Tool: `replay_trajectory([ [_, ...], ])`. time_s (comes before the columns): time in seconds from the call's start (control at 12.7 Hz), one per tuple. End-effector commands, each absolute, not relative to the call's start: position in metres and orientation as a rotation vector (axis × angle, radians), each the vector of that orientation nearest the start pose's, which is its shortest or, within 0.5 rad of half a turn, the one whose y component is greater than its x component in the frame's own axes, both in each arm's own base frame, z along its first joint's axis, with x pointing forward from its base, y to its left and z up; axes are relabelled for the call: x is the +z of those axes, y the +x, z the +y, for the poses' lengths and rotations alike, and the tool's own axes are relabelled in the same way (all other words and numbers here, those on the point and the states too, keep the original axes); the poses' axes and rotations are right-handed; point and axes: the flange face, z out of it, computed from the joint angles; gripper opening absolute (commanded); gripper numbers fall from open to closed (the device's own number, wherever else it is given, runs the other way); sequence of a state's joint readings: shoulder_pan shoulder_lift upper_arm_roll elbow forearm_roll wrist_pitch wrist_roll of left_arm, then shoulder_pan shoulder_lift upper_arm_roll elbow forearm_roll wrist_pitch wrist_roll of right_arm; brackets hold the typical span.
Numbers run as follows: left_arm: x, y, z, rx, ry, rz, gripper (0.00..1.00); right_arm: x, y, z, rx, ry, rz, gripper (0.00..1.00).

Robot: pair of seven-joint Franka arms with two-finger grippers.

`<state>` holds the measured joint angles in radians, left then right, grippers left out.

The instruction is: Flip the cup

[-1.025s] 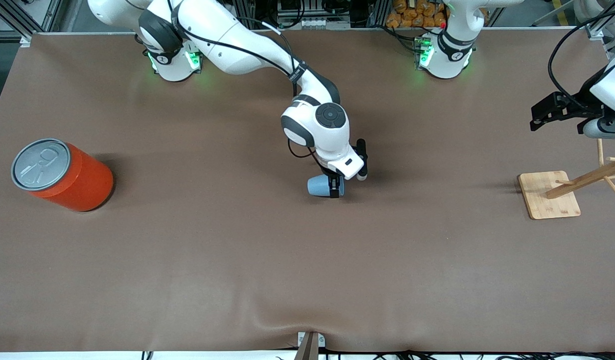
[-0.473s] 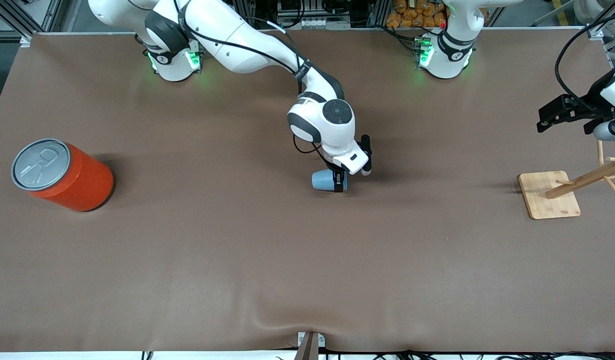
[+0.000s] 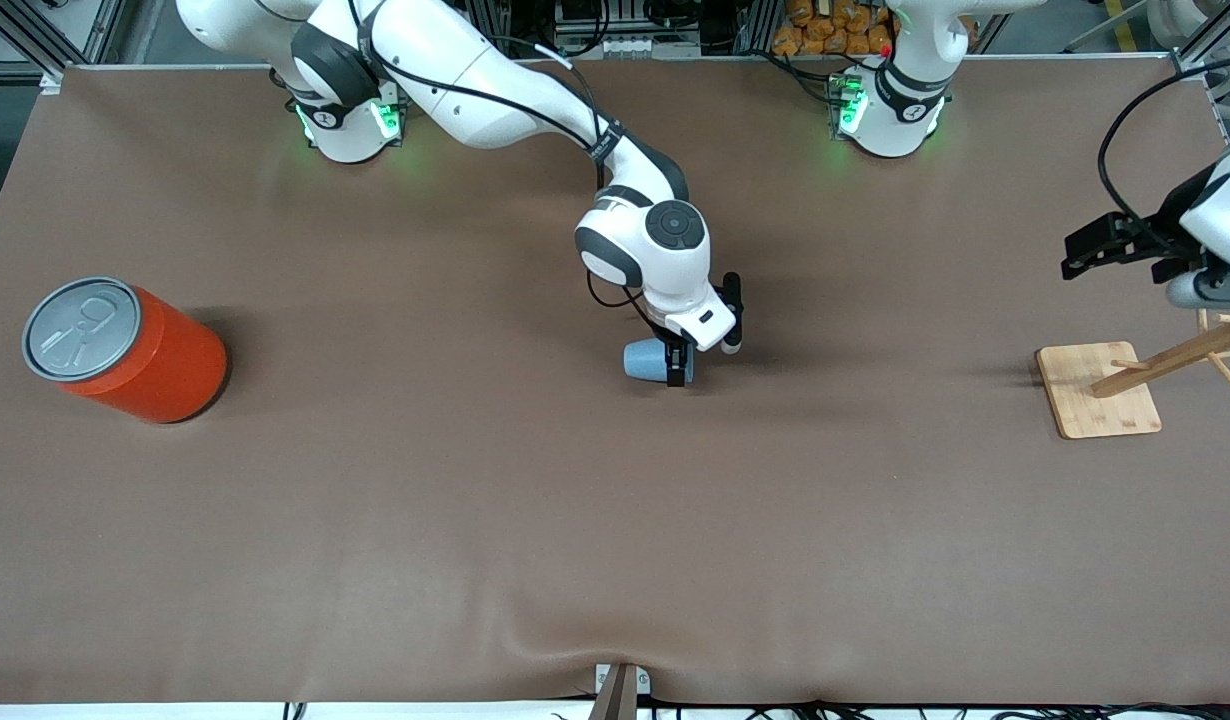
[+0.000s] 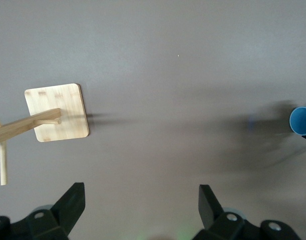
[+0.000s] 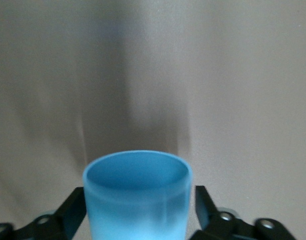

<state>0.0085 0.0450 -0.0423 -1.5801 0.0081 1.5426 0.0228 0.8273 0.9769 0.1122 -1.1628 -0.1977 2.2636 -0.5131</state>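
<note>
Cup (image 3: 647, 360) held sideways between the two fingers of the right gripper (image 3: 678, 362), over the middle of the brown table (image 3: 475, 500). We see the fingers closed on the cup's wall near its rim, one on each side, so the cup sticks out from the gripper toward the right arm's end of the table. We judge this side grip lets the wrist roll the cup over, which is what a flip calls for; the turn looks partway done.

In the right wrist view the cup (image 5: 137, 192) shows its open mouth and darker blue inside, and we see nothing in it.

The left gripper (image 3: 1115, 243) waits with its fingers spread wide and holding nothing, over the table just beside a wooden stand (image 3: 1100, 388), well apart from the cup.

An orange can (image 3: 125, 348) with its grey lid sealed stands well apart from the right gripper, at the right arm's end of the table.
</note>
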Motion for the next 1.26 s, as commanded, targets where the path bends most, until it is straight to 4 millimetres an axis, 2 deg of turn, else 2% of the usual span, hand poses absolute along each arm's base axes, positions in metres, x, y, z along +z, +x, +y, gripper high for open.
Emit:
replay_trajectory([
  [0.0,0.567,0.579,-0.013,0.204,-3.134,0.104,1.00,0.211,0.489,0.611,-0.247,-2.336,-2.174,1.00],
  [0.32,0.483,0.606,-0.009,0.422,-3.116,0.066,1.00,0.218,0.492,0.609,-0.247,-2.342,-2.169,1.00],
  [0.47,0.464,0.609,-0.022,0.475,-3.119,0.095,1.00,0.239,0.496,0.606,-0.244,-2.348,-2.165,1.00],
  [0.55,0.454,0.610,-0.032,0.508,-3.140,0.114,1.00,0.257,0.501,0.599,-0.220,-2.363,-2.157,1.00],
  [0.63,0.436,0.612,-0.045,0.575,-3.223,0.105,1.00,0.271,0.499,0.597,-0.173,-2.363,-2.163,1.00],
  [0.87,0.361,0.624,-0.082,0.850,-3.446,0.010,1.00,0.310,0.481,0.598,-0.069,-2.352,-2.165,1.00],
  [0.95,0.333,0.627,-0.090,0.932,-3.493,-0.016,1.00,0.326,0.483,0.591,-0.039,-2.372,-2.150,1.00],
  [1.02,0.309,0.630,-0.101,0.985,-3.532,-0.057,1.00,0.343,0.489,0.582,-0.031,-2.388,-2.115,1.00],
  [1.18,0.274,0.622,-0.149,1.123,-3.548,-0.078,1.00,0.382,0.523,0.541,-0.019,-2.458,-1.993,1.00],
])
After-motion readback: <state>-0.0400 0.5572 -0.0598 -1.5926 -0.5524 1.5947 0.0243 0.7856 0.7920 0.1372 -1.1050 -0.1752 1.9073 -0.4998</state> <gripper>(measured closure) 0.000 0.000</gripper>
